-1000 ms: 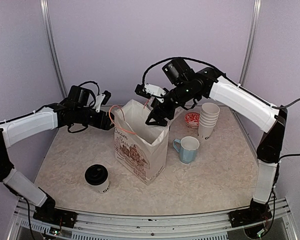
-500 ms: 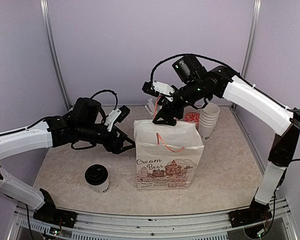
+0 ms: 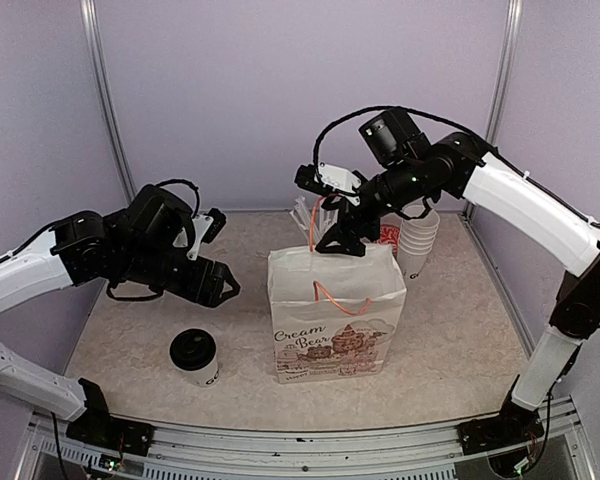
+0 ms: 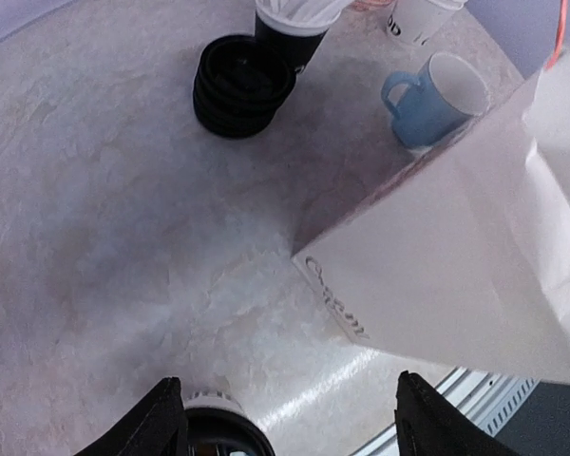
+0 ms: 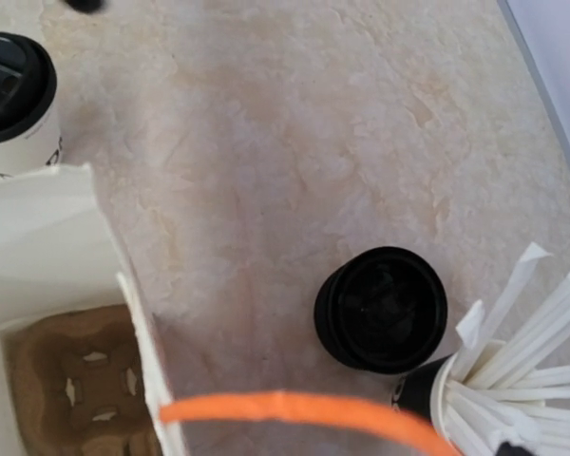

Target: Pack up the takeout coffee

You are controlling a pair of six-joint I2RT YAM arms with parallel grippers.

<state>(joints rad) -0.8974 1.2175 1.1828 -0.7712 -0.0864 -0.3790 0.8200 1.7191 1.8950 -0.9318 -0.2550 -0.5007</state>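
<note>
The left fingers point(image 4: 166, 426) are hanging spread above a cup point(image 3: 193, 354) on the desk point(image 3: 460, 330); the right fingers point(image 3: 338, 240) are hovering by the handle point(image 5: 285, 408) of the bag point(image 3: 335, 310), grip unclear.

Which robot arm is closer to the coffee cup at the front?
Left. The left gripper hangs open just behind the coffee cup. The right gripper is farther away, above the paper bag, by the bag handle, grip unclear.

The paper bag point(image 3: 335, 310) reads "Cream Bear" on its front; print on the lidded cup point(image 3: 194, 357) is illegible.
</note>
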